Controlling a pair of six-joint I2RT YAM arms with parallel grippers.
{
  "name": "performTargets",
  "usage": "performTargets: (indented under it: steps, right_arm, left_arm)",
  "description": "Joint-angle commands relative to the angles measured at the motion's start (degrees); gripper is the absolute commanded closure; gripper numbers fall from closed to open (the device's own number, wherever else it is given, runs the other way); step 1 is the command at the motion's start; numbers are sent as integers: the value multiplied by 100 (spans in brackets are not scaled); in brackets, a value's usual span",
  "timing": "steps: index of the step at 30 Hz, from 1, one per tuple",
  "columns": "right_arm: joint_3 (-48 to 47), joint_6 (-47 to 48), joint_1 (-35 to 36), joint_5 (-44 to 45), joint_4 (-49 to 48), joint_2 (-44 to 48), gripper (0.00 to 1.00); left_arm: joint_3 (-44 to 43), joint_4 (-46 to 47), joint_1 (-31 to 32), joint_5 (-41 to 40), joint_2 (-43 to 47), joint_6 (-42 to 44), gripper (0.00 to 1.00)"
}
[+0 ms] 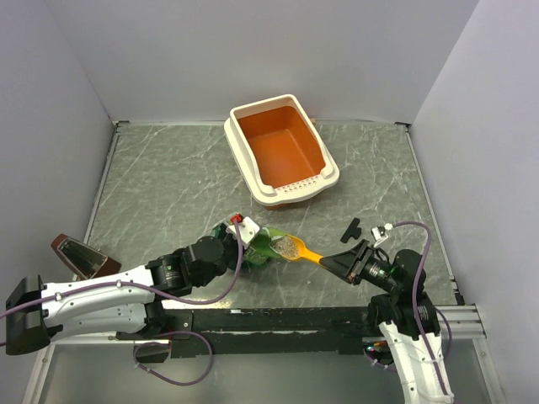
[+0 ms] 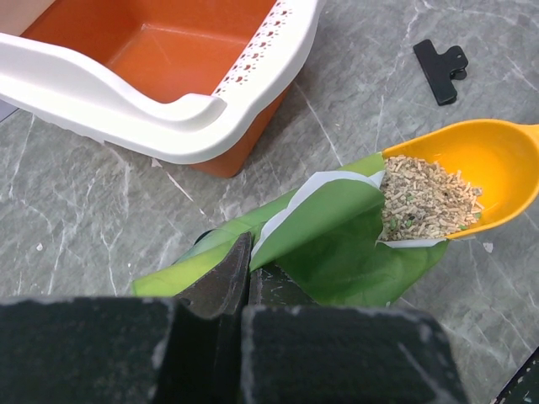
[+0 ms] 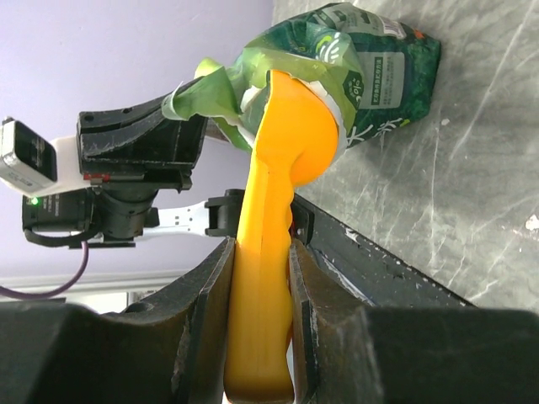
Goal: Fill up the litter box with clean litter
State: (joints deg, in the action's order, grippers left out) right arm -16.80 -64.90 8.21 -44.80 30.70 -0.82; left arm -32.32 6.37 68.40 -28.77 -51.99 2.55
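Note:
The litter box (image 1: 253,172), orange inside with a cream rim, stands at the table's back middle; its orange floor looks bare, also in the left wrist view (image 2: 168,126). My left gripper (image 1: 242,246) is shut on the edge of the green bag (image 1: 263,244), holding its mouth open (image 2: 337,244). My right gripper (image 1: 335,263) is shut on the handle of the orange-yellow scoop (image 1: 296,250). The scoop's bowl (image 2: 497,168) sits at the bag's mouth and holds pale tan litter pellets (image 2: 425,198). The right wrist view shows the scoop handle (image 3: 261,286) between its fingers.
A black binder clip (image 1: 351,229) lies on the table right of the scoop, also in the left wrist view (image 2: 442,67). A brown object (image 1: 80,255) lies at the left edge. Grey marbled tabletop (image 1: 168,185) spreads between bag and box.

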Motion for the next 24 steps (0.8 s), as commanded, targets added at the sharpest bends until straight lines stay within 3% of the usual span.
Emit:
performTargets:
  steps: [1,12,24]
  right_arm:
    - [-236,-40,-47,349,692,1171,100]
    - [-456,-190,-47,454,1201,1769,100]
    - [-895,-198,-39,481,1299,1761,100]
  left_arm:
    - [-12,92,33,3,154,-70,99]
    - [-38,40,94,47,233,-114,99]
    - [15,57,103,346,602,-202,99]
